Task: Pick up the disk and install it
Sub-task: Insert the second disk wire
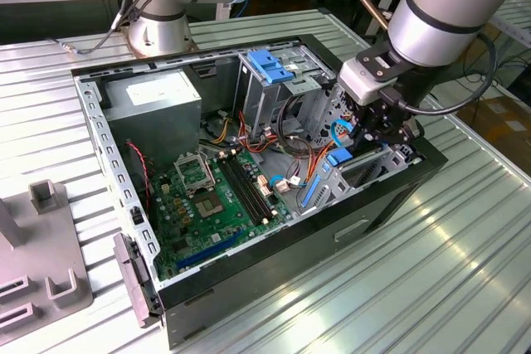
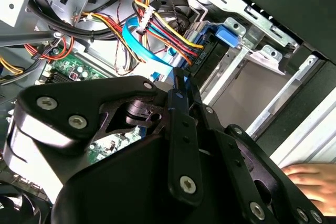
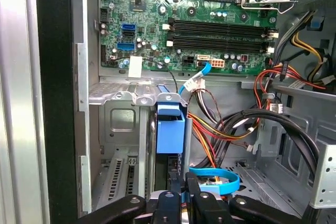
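The disk point(image 3: 174, 165) stands on edge in the metal bay at the case's side on the exterior view's right. Its dark casing is seen edge-on, with a blue plastic rail end point(image 3: 170, 129) pointing toward the motherboard. The same blue rail end point(image 2: 231, 33) sits against the bay's frame in the second wrist view, and it shows high in the case point(image 1: 338, 157) in the exterior view. My gripper point(image 1: 383, 134) reaches down into that bay. Its black fingers point(image 3: 195, 199) are pressed together on the disk's near edge, and my gripper point(image 2: 181, 93) is shut on that thin edge.
A motherboard point(image 1: 216, 196) covers the case floor. A grey power-supply box point(image 1: 158, 101) and a drive cage with a blue handle point(image 1: 270, 64) stand at the back. Cable bundles point(image 3: 220, 124) and a blue flat cable point(image 3: 220, 179) crowd the bay. A person's hand point(image 2: 310, 179) rests outside the case.
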You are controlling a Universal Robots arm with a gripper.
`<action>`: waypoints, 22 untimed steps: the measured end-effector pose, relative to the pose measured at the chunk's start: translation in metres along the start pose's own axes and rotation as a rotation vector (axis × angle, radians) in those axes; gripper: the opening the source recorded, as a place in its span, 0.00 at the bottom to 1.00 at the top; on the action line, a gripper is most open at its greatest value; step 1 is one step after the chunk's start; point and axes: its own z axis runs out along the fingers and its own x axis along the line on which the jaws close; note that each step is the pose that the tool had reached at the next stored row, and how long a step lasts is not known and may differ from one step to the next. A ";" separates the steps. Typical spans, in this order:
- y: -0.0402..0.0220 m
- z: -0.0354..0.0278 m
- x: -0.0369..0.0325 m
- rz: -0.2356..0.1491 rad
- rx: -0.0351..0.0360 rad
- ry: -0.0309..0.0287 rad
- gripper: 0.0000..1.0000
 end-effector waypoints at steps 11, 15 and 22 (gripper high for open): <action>0.0004 0.0004 0.0073 0.007 0.0014 -0.0308 0.16; 0.0006 0.0017 0.0076 0.007 0.0015 -0.0310 0.16; 0.0013 0.0050 0.0081 0.007 0.0014 -0.0324 0.16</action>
